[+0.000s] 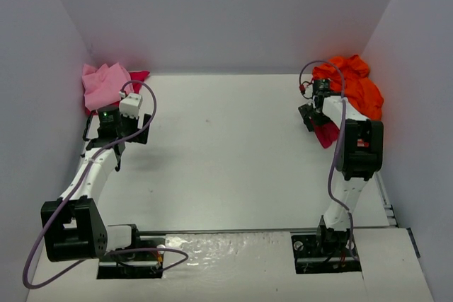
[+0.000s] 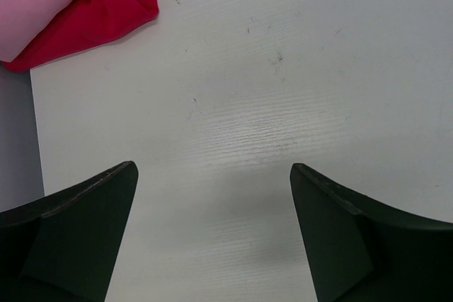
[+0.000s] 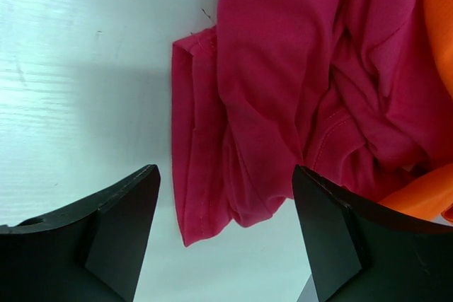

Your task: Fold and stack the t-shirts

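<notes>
Magenta t-shirt beneath right gripper, spread wide, arm outstretched; left gripper spread too.

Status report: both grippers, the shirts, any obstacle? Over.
Left gripper open, empty, over bare table. Right gripper open over crumpled crimson shirt, nothing gripped. Orange shirt bunched behind it. No obstacle seen.

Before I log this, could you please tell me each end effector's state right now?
Left end effector: open, empty, over bare table.
Right end effector: open, empty, over the crimson t-shirt.
</notes>
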You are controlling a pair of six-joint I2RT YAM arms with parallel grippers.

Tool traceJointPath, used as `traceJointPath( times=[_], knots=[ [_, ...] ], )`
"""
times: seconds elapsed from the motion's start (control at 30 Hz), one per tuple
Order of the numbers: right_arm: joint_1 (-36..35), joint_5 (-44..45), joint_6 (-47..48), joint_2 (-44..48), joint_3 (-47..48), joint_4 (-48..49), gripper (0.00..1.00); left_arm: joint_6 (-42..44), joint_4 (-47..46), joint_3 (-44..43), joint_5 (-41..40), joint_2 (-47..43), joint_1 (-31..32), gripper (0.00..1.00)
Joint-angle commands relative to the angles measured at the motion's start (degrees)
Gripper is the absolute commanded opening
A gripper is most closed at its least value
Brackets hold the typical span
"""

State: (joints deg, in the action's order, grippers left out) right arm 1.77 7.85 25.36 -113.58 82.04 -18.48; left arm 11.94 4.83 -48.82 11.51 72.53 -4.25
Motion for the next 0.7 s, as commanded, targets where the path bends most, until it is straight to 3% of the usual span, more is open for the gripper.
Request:
traceJointPath(
  times=[0.0, 0.13, 0.2, 0.27, 0.3, 0.47, 0.57, 0.67],
  knots=[
    [1.33, 4.15, 0.12, -1.87, 0.99, -0.71, 0.69, 0.81, -2.40, -1.25, -0.35, -1.60, -0.35, 0.87],
    [2.77, 4.99, -0.58, -3.69, 0.99, -0.86, 0.61, 0.94, -2.30, -1.43, -0.35, -1.60, -0.34, 0.87],
    [3.11, 4.10, 0.09, -4.28, 0.65, -1.00, 0.39, 1.06, -1.98, -1.90, 0.02, -1.46, -0.32, 0.86],
    [3.15, 3.39, 0.21, -4.60, 0.73, -1.57, 0.05, 1.15, -1.70, -2.37, 0.78, -1.43, -0.32, 0.85],
    [3.07, 2.58, 0.21, -4.54, 1.01, -2.21, 0.00, 1.12, -1.54, -2.72, 1.01, -1.43, -0.28, 0.85],
    [-0.91, -0.29, 2.51, -0.72, 4.21, -4.77, 0.00, 0.92, -0.17, -5.42, 1.45, -1.37, -0.23, 0.77],
    [-5.73, -2.27, 4.92, 4.08, 8.07, -6.62, 0.00, 0.38, 1.30, -8.86, 1.41, -1.34, -0.23, 0.58],
    [-9.19, -5.87, 6.44, 11.20, 10.47, -7.52, 0.00, -0.15, 2.20, -10.92, 1.42, -1.68, -0.14, 0.53]
  ],
)
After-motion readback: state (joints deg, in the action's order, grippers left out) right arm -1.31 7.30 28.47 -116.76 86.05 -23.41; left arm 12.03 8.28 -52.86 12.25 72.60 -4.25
